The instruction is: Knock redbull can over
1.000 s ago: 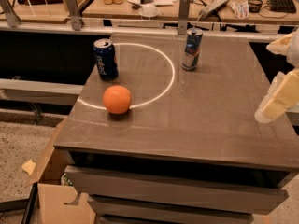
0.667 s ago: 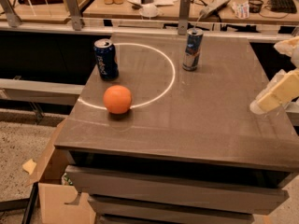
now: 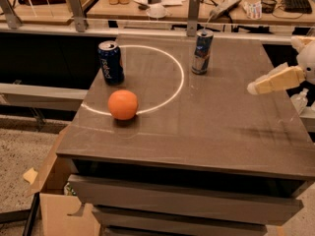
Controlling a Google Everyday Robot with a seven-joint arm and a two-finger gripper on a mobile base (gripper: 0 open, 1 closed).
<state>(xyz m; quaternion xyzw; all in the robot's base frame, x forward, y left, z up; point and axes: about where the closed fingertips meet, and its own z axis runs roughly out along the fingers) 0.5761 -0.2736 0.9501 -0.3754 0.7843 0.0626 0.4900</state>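
Note:
The redbull can point(image 3: 202, 51), slim with blue and silver panels and a silver top, stands upright near the far edge of the dark table point(image 3: 211, 127), right of centre. My gripper point(image 3: 261, 85) reaches in from the right edge, its cream-coloured tip pointing left, above the table's right side. It is well to the right of the redbull can and a little nearer to me, not touching it.
A wider dark-blue can point(image 3: 110, 62) stands upright at the far left of the table. An orange point(image 3: 122, 104) sits in front of it. A white circle line point(image 3: 170, 90) is marked on the tabletop. Cluttered desks stand behind; a cardboard box point(image 3: 59, 205) lies below left.
My gripper has moved left and slightly down, further in over the table's right side. Both cans and the orange have not moved.

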